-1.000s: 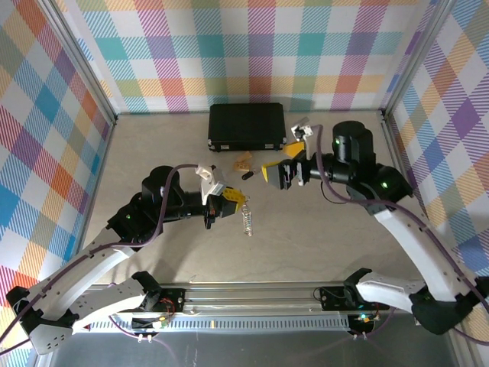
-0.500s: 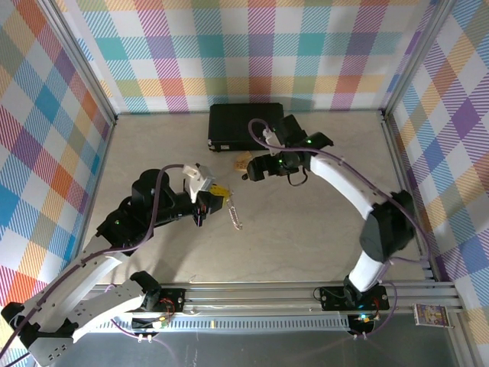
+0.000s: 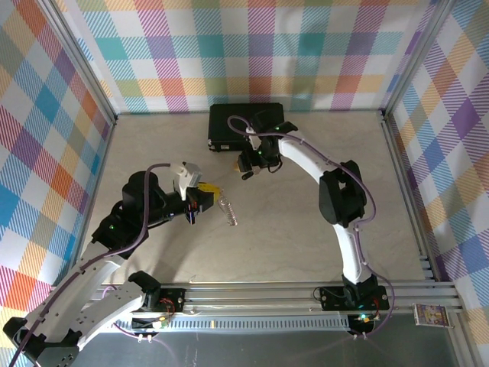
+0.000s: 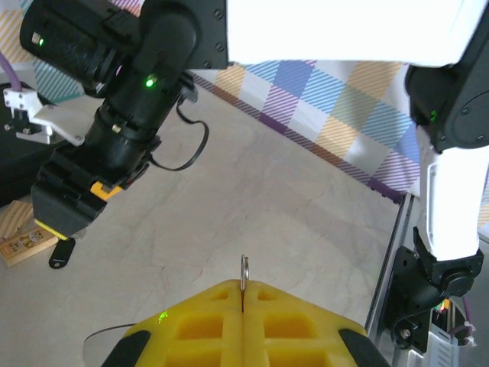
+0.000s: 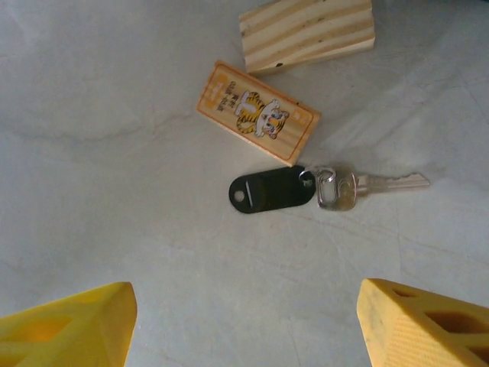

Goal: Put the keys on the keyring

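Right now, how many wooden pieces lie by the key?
2: a plain striped block, and a tiger-printed tile lying between it and the black key tag.

Plaid walls in pastel colours stood around a pale, marbled tabletop. A metal rail ran along its near edge. The light was even.

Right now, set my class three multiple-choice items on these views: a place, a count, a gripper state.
1. The black key fob lies: A beside the tiger-printed tag; B on it; C in a gripper.
2. Wooden pieces by the fob: A one; B two; C four.
3. The left gripper is: A wide open; B shut on the metal keyring; C shut on the fob.
Key: A, it lies flat next to the tag; B, the tag plus a plain wooden block; B, the ring's edge pokes out between closed pads.
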Robot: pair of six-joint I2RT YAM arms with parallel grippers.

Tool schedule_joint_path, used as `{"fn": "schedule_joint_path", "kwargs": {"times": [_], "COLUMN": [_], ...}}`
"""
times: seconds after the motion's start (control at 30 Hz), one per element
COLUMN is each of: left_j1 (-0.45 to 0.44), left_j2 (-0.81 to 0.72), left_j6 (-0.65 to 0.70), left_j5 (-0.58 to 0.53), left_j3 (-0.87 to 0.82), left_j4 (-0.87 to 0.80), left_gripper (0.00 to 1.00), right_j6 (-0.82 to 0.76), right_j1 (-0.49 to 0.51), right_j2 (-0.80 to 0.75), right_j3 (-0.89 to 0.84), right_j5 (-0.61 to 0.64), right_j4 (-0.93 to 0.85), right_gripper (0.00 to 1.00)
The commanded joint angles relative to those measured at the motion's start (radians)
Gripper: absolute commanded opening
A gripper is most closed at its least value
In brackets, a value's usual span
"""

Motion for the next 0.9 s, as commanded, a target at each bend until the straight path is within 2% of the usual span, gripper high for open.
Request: {"fn": "schedule_joint_path", "kwargs": {"times": [0.0, 0.2, 0.5, 0.87], "left_j1": [0.026, 0.055, 0.084, 0.097], "left_j2": [-0.016, -0.01, -0.004, 0.01], "left_j6": [-0.026, -0.035, -0.052, -0.06], "left_j5": [0.046, 0.08, 0.107, 0.123], "left_j3": [-0.012, -0.008, -0.019, -0.023], "left_j4": [0.063, 0.078, 0.097, 0.116], "left_gripper": [0.0, 0.0, 0.0, 0.0], "right_j6": [0.0, -0.006, -0.007, -0.013], "right_j1": [-0.003, -0.003, -0.002, 0.003], "right_j2": [0.043, 0.098, 0.168, 0.196], "right_j3": [0.056, 0.079, 0.128, 0.138], "right_j5": [0.033, 0.024, 0.017, 0.022], "right_j4": [-0.053, -0.036, -0.008, 0.049], "right_gripper": [0.75, 0.75, 0.8, 0.79]}}
